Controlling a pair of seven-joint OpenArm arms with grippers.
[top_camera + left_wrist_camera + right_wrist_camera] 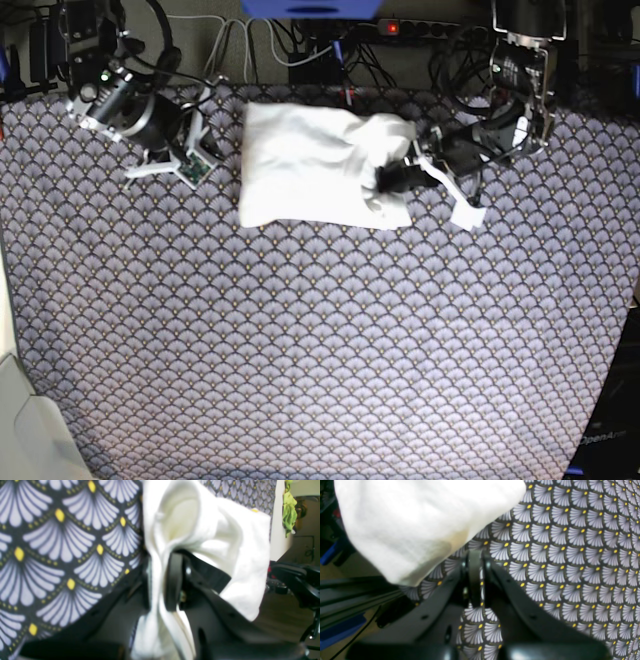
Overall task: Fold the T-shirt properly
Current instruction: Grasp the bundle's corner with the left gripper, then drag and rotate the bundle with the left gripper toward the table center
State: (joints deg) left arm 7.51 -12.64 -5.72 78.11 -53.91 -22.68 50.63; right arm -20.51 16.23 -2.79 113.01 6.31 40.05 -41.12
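The T-shirt [310,165] lies as a folded white bundle at the back middle of the table, plain side up, no print showing. My left gripper [385,178] reaches in from the right and is at the bundle's right edge. In the left wrist view the white T-shirt [200,530] bunches up and runs between the black fingers of the left gripper [160,580], which is shut on it. My right gripper [200,165] sits left of the bundle. In the right wrist view the right gripper [475,577] is shut and empty, just below an edge of the T-shirt [407,525].
A fan-patterned cloth [320,340] covers the whole table. Cables and a power strip [420,28] run along the back edge. A small white bracket sits on the left arm. A green rag [288,512] hangs beyond the table in the left wrist view.
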